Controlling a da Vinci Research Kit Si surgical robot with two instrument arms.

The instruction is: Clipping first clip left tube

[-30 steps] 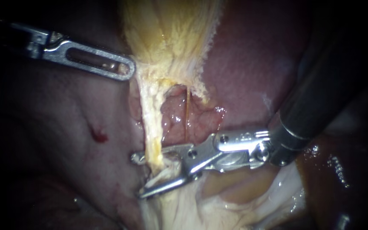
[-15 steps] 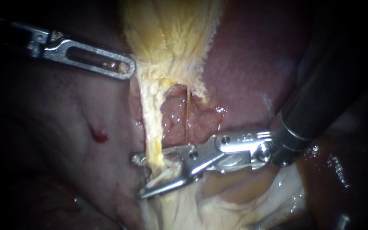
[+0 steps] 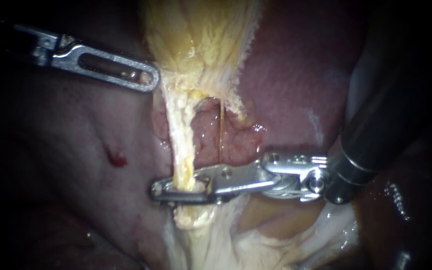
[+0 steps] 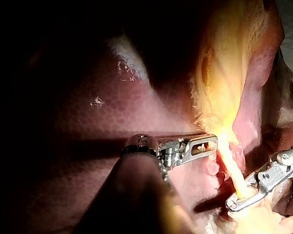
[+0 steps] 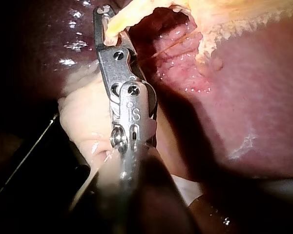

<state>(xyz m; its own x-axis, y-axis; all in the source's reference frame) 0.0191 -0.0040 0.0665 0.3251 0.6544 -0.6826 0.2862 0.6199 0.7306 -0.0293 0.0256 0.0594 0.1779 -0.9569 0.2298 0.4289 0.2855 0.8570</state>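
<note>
Two tools in view. Right tool (image 3: 159, 190) is clenched across the left tube (image 3: 182, 135), well below the gallbladder (image 3: 201, 35), likely pressing the clip home where the tube runs bare and stretched. Left tool (image 3: 148, 79) sits against the gallbladder's lower edge, probably keeping the tube taut; cannot tell whether it grips. The clip is hidden inside the clenched jaws. Farther from the gallbladder, the tube's end is buried in pale tissue.
</note>
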